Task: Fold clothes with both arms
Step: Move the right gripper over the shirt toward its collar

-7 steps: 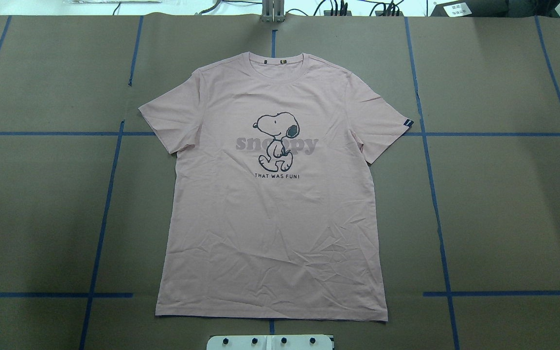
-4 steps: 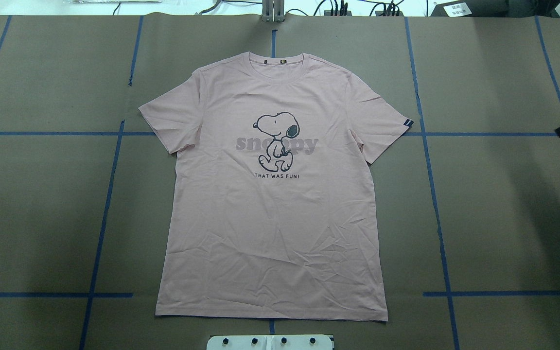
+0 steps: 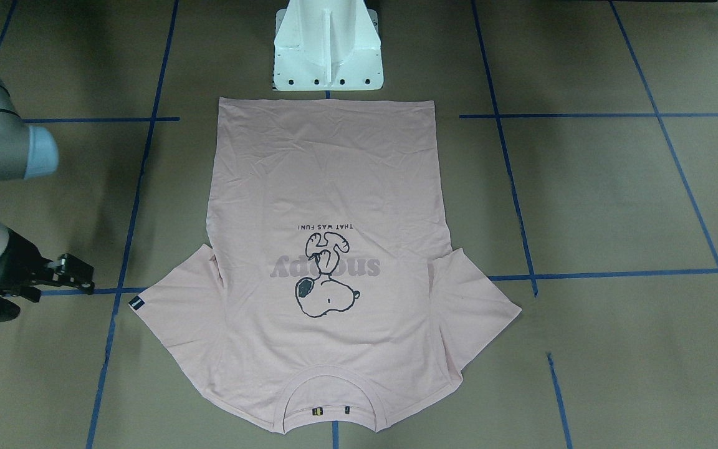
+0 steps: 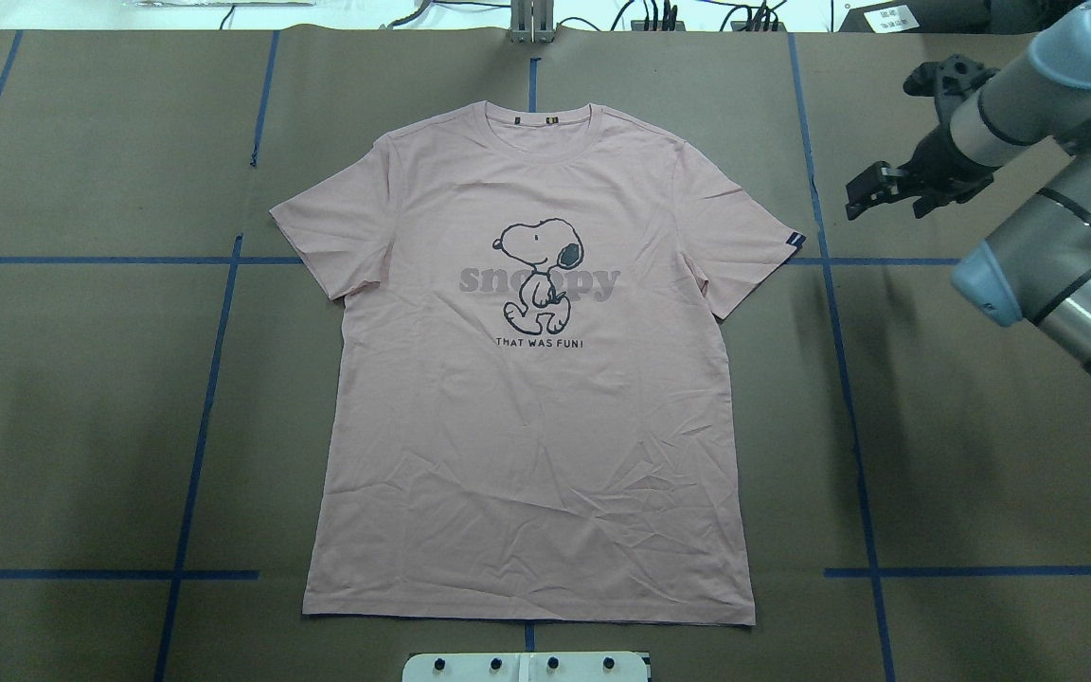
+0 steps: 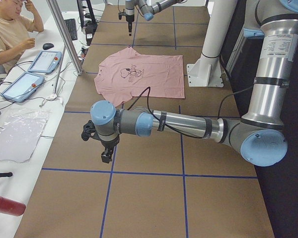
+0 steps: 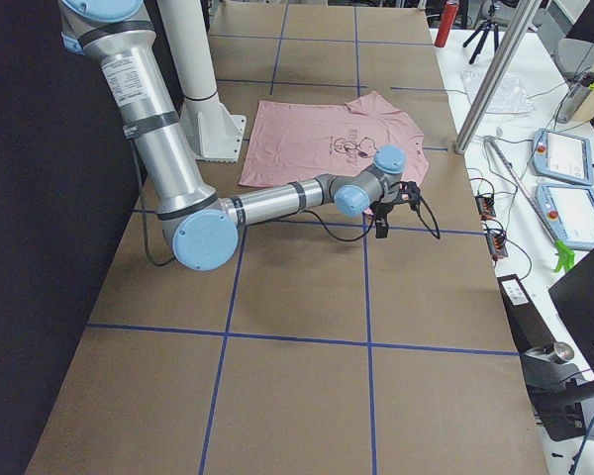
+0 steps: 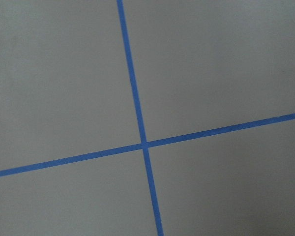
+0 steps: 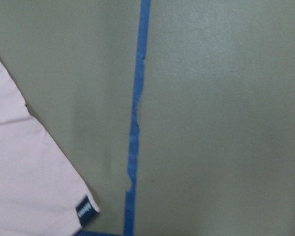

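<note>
Nearest the white pedestal base [image 3: 328,50], the pale pink T-shirt [image 4: 527,426] lay flat and print-up on the brown-papered table [image 4: 81,426], hem towards the robot and neck at the far side. The left hand [image 5: 106,156] hung over a blue tape cross [image 7: 144,144], well apart from the shirt. The right hand [image 4: 863,192] hovered above bare table near the tagged sleeve [image 8: 34,182], not touching it. The right hand's fingers were wide apart; whether the left hand's fingers were together or apart could not be told

Pale pink T-shirt [image 4: 527,474], black-outlined dog print [image 4: 536,275], brown table cover [image 4: 62,417], blue tape lines [image 4: 81,574], grey right arm [image 4: 1057,213], light-blue caps [image 4: 1081,38]
</note>
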`<action>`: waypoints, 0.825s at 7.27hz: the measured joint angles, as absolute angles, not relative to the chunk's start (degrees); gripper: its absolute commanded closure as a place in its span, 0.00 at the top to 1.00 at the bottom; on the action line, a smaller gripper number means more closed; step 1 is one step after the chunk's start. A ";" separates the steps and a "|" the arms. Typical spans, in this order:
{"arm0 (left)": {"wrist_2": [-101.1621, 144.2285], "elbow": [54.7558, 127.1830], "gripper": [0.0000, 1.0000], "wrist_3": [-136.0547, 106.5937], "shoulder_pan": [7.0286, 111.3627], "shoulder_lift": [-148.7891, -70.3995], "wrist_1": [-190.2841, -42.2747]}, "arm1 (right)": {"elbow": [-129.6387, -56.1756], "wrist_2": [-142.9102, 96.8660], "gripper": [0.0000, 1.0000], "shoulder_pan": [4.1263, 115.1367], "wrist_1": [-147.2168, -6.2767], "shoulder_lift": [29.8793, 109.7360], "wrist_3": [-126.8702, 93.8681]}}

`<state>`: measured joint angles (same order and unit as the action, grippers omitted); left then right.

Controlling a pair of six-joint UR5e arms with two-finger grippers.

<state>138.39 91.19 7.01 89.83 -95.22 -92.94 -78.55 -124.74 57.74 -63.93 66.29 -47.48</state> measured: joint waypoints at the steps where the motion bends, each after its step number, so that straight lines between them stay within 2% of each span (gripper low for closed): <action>1: 139.03 91.07 1.00 6.94 89.68 -94.13 -96.37 | -77.25 -120.99 0.77 55.16 -62.02 64.55 -55.83; 2: 139.82 90.87 1.00 6.91 89.47 -93.46 -98.15 | -76.73 -116.89 0.68 52.66 -61.23 63.68 -62.94; 3: 140.65 90.71 1.00 6.86 89.32 -93.16 -98.96 | -76.55 -114.17 0.67 50.96 -60.96 63.44 -67.37; 4: 141.07 90.63 1.00 6.81 89.26 -93.04 -99.26 | -76.50 -112.99 0.47 49.94 -60.84 63.55 -69.36; 5: 141.24 90.53 1.00 6.78 89.23 -92.99 -99.35 | -76.50 -112.50 0.00 49.37 -60.78 63.69 -70.20; 6: 141.54 90.29 1.00 6.77 89.18 -92.96 -99.39 | -76.56 -112.35 0.00 49.10 -60.75 63.76 -71.08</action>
